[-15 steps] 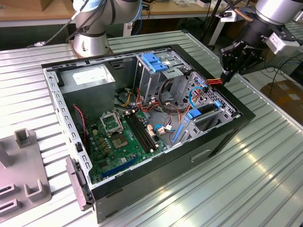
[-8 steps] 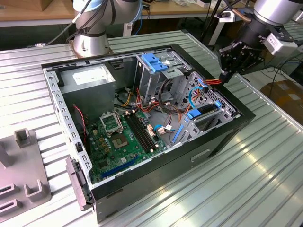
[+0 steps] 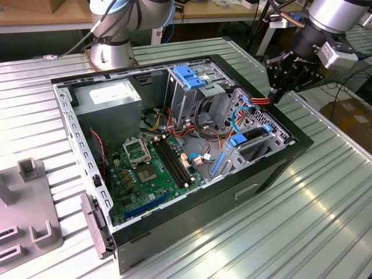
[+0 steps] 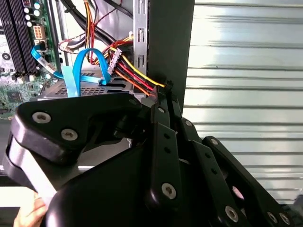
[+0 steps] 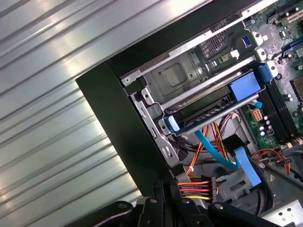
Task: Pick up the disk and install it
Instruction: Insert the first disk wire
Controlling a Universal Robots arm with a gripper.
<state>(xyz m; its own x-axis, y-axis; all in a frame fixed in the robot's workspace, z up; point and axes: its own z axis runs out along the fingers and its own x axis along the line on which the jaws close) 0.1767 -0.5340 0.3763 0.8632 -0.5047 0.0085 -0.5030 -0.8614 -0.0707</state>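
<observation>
I see my pincer (image 3: 278,93) pinched shut on a bundle of red, orange and yellow wires (image 5: 195,187) at the case's edge; the disk (image 5: 203,111) sits in its bay.

Green motherboard (image 3: 145,168), black case (image 3: 232,192), blue drive-cage top (image 3: 189,75).

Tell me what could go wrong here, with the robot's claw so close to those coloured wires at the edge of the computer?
The gripper sits at the case wall, pinching the bundle of red, orange and yellow power wires. Pulling away could strain the wires or tug their connector. The wires bend over the metal edge, which might chafe them. The blue data cable hangs loose nearby and could snag.
</observation>
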